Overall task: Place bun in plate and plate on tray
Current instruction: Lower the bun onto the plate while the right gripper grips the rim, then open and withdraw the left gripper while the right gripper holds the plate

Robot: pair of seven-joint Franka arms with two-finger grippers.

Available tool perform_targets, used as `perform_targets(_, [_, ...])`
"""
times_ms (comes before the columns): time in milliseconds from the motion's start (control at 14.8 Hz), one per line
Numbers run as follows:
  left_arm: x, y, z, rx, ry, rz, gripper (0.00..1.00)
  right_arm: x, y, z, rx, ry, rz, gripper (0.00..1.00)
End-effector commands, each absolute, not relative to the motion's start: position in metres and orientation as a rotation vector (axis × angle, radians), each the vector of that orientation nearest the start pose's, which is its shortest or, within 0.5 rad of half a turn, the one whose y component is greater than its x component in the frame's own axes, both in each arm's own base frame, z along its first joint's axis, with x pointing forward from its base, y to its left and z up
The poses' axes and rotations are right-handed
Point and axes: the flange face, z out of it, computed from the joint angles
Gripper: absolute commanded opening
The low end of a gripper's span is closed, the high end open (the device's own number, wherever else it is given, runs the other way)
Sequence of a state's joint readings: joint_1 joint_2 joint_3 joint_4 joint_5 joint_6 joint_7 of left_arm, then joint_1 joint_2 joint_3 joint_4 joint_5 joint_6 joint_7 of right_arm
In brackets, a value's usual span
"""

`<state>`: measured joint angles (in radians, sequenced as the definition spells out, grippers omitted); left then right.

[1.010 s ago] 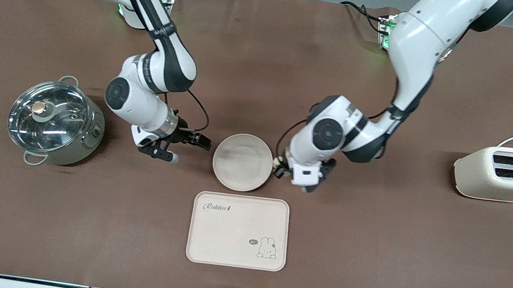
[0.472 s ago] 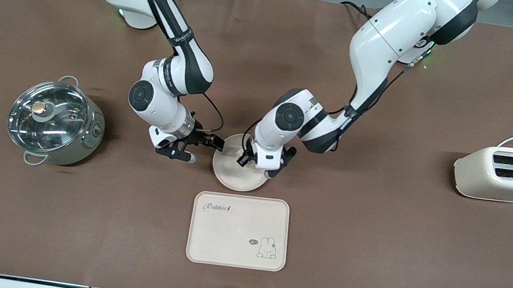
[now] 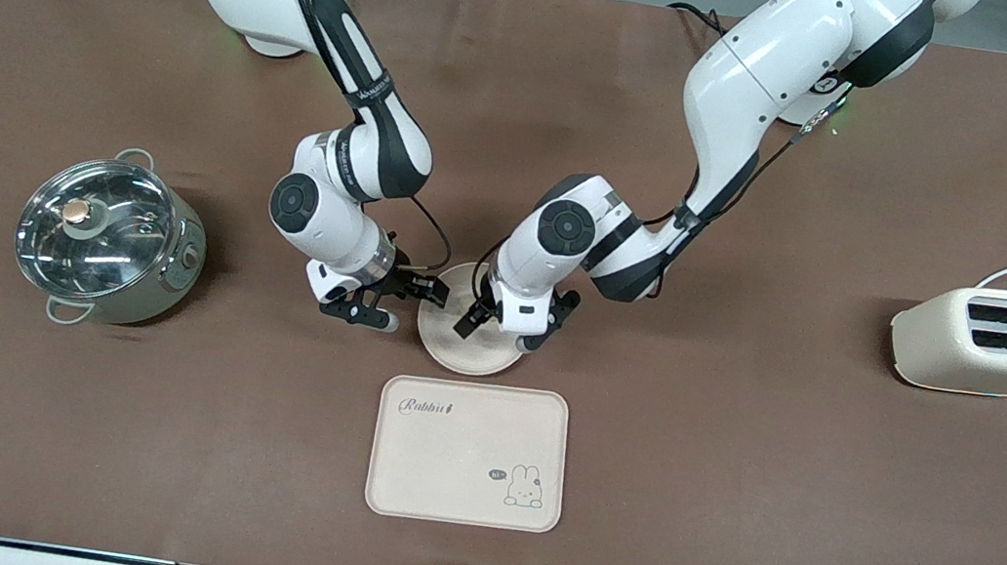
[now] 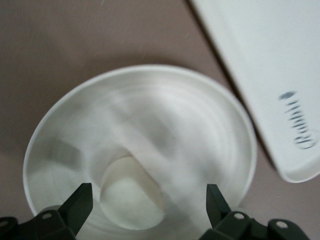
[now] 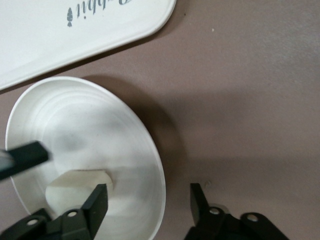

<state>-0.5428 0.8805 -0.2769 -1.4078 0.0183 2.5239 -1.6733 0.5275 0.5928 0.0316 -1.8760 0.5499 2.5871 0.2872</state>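
A: So, where was the bun (image 4: 131,200) when you looked? From the front camera you could not see it.

B: Right, the left gripper (image 3: 505,325) hid it there, hanging over the plate (image 3: 455,347) at the centre of the frame. Your left wrist view showed it lying in the plate, between that gripper's two fingers, which stood wide apart and not touching it. Its lower edge was just inside the frame, and the picture was smeared.

A: And the right gripper (image 3: 402,304)?

B: You had it at the plate's rim toward the right arm's end of the table. In the right wrist view its fingers (image 5: 96,204) were spread, one over the dish and one outside over the table (image 5: 250,100), with the rim between them. I could not tell whether either touched the rim. The black bar crossing that view was one finger of the left gripper.

A: Any writing you could read?

B: "Rabbit" (image 3: 427,407) on the tray (image 3: 454,497), low in the middle of the frame, just nearer the camera than the plate and apart from it. The right wrist view cut the word down to its last letters. The tiny bubble beside the rabbit drawing (image 3: 524,486) was too small to read.
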Motion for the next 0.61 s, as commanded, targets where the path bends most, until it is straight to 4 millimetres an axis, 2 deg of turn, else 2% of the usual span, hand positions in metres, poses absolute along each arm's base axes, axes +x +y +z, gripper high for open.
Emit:
perform_targets(0, [0.577, -0.490, 0.286, -3.020, -1.618, 0.069, 1.00, 0.561, 0.339, 0.196, -2.772, 0.274, 0.017, 0.59])
perform_targets(67, [0.589, -0.471, 0.304, -2.972, -1.627, 0.055, 1.00, 0.561, 0.339, 0.196, -2.773, 0.269, 0.014, 0.54])
perform_targets(135, [0.599, -0.452, 0.331, -2.962, -1.616, 0.017, 1.00, 0.562, 0.338, 0.193, -2.777, 0.264, 0.015, 0.49])
perform_targets(202, [0.609, -0.431, 0.372, -3.007, -1.551, -0.044, 1.00, 0.563, 0.338, 0.193, -2.777, 0.264, 0.014, 0.45])
perform_targets(269, [0.624, -0.392, 0.409, -3.056, -1.436, -0.087, 1.00, 0.562, 0.339, 0.193, -2.779, 0.248, 0.009, 0.37])
perform_targets(404, [0.628, -0.348, 0.452, -3.082, -1.222, -0.107, 1.00, 0.567, 0.330, 0.190, -2.786, 0.188, -0.011, 0.25])
perform_targets(539, [0.635, -0.299, 0.495, -3.102, -1.125, -0.159, 1.00, 0.572, 0.319, 0.187, -2.794, 0.126, -0.024, 0.15])
